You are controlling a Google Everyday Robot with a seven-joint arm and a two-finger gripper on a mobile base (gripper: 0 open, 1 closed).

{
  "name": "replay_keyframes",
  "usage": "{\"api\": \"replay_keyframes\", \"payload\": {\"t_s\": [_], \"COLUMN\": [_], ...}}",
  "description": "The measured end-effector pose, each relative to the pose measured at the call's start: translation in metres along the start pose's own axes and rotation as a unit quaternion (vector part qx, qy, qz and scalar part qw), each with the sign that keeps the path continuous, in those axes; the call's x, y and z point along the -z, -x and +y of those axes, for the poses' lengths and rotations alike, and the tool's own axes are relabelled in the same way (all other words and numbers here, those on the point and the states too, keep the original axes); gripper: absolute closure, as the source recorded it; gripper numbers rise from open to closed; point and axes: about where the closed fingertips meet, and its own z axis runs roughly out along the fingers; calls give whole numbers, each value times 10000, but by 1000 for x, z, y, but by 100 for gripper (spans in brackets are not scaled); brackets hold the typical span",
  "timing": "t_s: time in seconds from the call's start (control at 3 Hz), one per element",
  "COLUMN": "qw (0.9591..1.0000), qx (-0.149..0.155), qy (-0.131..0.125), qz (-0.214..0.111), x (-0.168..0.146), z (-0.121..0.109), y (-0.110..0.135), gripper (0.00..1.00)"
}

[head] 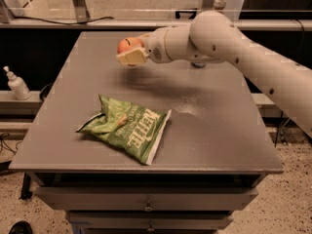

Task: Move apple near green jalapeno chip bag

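Note:
The apple [127,45], red-orange with a short dark stem, is held in my gripper [130,52], which is shut on it and carries it above the far middle of the grey table [214,130]. The green jalapeno chip bag [127,128], crumpled green foil with white lettering and a white edge, lies flat on the near left part of the table. The apple is well behind and above the bag, apart from it. My white arm reaches in from the right.
A drink can [197,64] is mostly hidden behind my arm at the far side of the table. A white pump bottle [16,83] stands on a ledge off the table's left. Drawers run under the table's front edge.

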Motion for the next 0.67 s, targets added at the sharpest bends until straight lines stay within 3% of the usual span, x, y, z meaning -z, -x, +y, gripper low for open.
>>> {"api": "replay_keyframes", "payload": {"t_s": [0.67], "qw": [9987], "qx": [-482], "qy": [4], "qz": [135], "x": [93], "z": [29], "y": [-59], "gripper": [100]}}
